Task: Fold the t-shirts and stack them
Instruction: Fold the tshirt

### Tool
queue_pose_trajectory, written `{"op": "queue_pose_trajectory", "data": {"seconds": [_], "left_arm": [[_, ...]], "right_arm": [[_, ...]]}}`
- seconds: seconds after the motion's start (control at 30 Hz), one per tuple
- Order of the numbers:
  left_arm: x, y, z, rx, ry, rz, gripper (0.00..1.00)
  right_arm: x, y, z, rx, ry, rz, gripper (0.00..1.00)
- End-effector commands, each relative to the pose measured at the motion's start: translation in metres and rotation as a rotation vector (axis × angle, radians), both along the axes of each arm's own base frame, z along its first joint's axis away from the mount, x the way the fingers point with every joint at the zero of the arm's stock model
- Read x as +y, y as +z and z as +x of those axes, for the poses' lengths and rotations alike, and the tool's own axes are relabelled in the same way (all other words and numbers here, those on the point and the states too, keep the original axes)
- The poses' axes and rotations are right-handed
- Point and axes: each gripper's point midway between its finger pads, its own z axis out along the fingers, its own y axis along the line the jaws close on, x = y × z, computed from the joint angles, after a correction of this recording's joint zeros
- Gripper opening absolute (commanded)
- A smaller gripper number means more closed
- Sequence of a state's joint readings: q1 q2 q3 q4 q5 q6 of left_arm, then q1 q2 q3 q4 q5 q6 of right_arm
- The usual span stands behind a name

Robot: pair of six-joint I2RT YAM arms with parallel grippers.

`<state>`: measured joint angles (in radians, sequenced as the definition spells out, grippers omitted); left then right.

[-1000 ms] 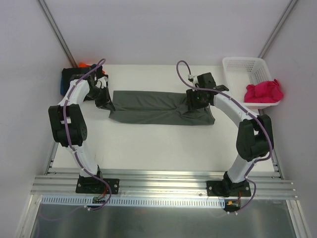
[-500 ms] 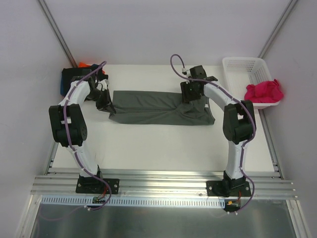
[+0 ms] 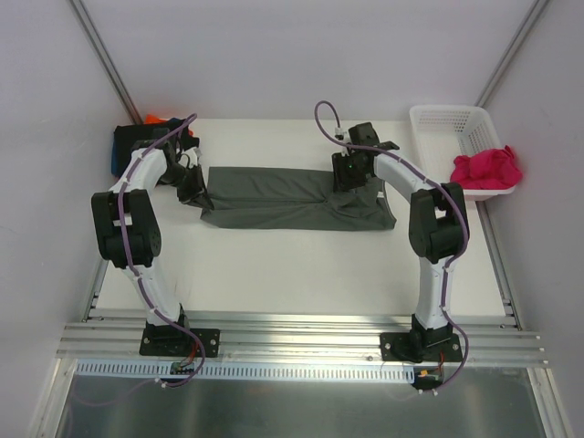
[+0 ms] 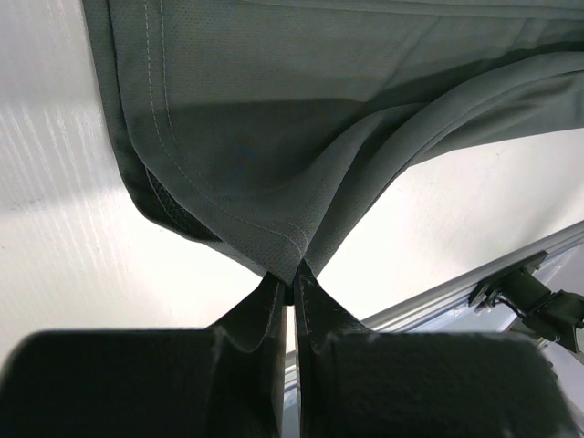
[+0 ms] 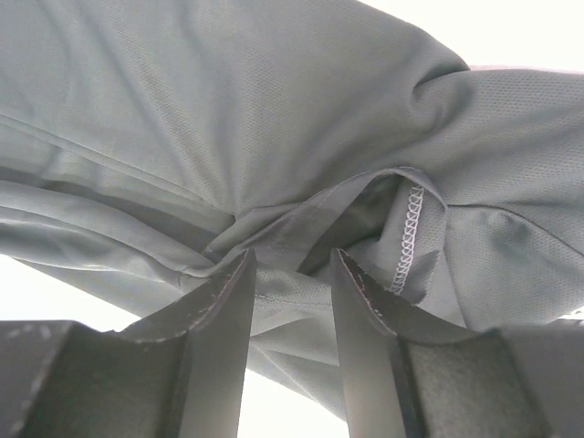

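Swinging in from the shirt's right end, the right claw (image 3: 351, 178) is now hanging over the dark grey t-shirt (image 3: 274, 196), which is lying stretched across the worktop (image 3: 274, 274), nearer its far edge. From the left wrist, the left claw (image 4: 290, 278) is pinching a hem corner tight. From the right wrist, the fingers (image 5: 224, 292) are standing half wide astride a bunched seam. The fold is being set up, and it looks to be needing that claw to close first. No writing is showing.

A robotics lab cell: white table (image 3: 292, 265), bare white walls (image 3: 292, 55), aluminium rails (image 3: 301, 342).
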<state>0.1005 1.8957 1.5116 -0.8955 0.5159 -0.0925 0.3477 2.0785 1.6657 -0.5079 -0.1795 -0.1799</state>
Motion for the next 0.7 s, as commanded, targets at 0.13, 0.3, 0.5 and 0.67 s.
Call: {"op": "queue_pose_trajectory", "data": {"seconds": [0.13, 0.3, 0.5, 0.67], "left_arm": [[0.002, 0.007, 0.003, -0.011, 0.001, -0.012, 0.0], [0.002, 0.009, 0.003, -0.018, -0.001, -0.013, 0.0], [0.003, 0.009, 0.003, -0.018, 0.002, -0.014, 0.0], [0.002, 0.01, 0.005, -0.022, 0.001, -0.017, 0.0]], "right_arm": [[0.007, 0.035, 0.003, -0.045, -0.015, 0.097, 0.43], [0.01, 0.043, 0.004, -0.057, -0.017, 0.117, 0.43], [0.01, 0.046, 0.001, -0.055, -0.016, 0.125, 0.43], [0.015, 0.047, -0.003, -0.044, -0.01, 0.16, 0.44]]}}
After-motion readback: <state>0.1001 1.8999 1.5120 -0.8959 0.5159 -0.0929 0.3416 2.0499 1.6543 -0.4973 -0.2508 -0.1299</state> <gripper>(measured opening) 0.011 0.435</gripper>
